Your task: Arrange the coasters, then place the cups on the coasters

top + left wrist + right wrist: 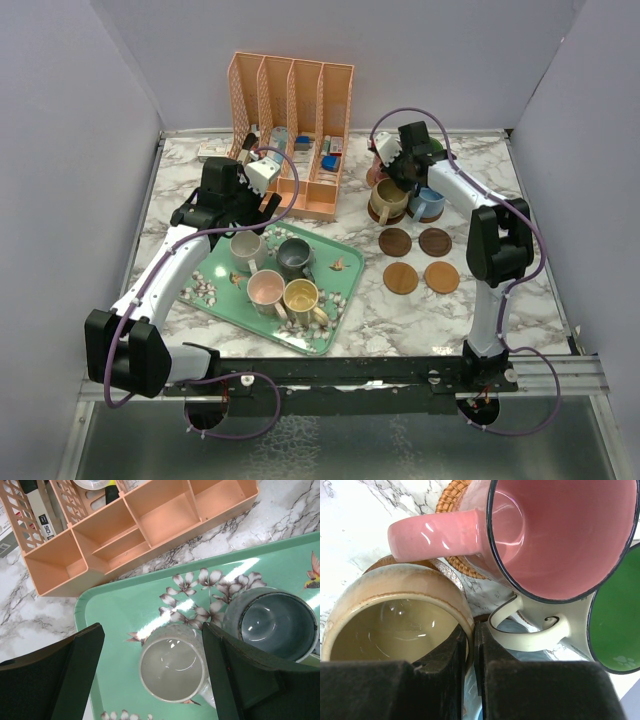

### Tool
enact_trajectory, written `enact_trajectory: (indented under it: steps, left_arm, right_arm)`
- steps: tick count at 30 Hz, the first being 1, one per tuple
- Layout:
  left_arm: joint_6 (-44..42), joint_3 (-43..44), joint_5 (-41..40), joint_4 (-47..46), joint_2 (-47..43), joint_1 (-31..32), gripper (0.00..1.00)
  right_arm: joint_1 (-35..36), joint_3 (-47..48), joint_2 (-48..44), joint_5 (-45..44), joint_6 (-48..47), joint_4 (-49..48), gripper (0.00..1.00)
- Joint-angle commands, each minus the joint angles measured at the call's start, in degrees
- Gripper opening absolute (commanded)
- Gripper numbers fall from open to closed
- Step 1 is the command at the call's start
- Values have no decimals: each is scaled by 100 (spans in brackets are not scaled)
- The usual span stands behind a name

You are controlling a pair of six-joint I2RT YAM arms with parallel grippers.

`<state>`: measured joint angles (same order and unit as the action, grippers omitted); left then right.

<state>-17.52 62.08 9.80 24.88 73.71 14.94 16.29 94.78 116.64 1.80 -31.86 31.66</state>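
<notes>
Below, grey-veined marble tabletop (400, 320), four bare coasters (400, 277), pale walls (60, 150) around.

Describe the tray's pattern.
The tray is mint green with pale blossoms and a bird, clearest in the left wrist view.

The light fell evenly from overhead, bright and white, and the marble table (400, 320) gave back a soft sheen, with only short, faint shadows. The top view bent a little at its edges and went dim along the bottom. In the left wrist view, white streaks of glare crossed the green tray (120, 615). Small highlights lay inside the pale cup (172, 672) (crisp ones). The left gripper's fingers (55, 680) loomed dark and slightly soft. Up close in the right wrist view, the pink cup (555, 535) gleamed along its handle, and the right gripper's fingers (395, 690) were near-black, showing little detail.
</notes>
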Motion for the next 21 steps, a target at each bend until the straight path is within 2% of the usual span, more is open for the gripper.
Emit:
enact_trajectory:
  steps: [1,21]
  left_arm:
    - [-42,-74,39,-153,-140,-55,83]
    - [-43,-111,57,-157,-185,-74,83]
  right_arm:
    - [-74,278,61,40,-58,-90,1]
    - [-84,557,209,-7,463,311,1]
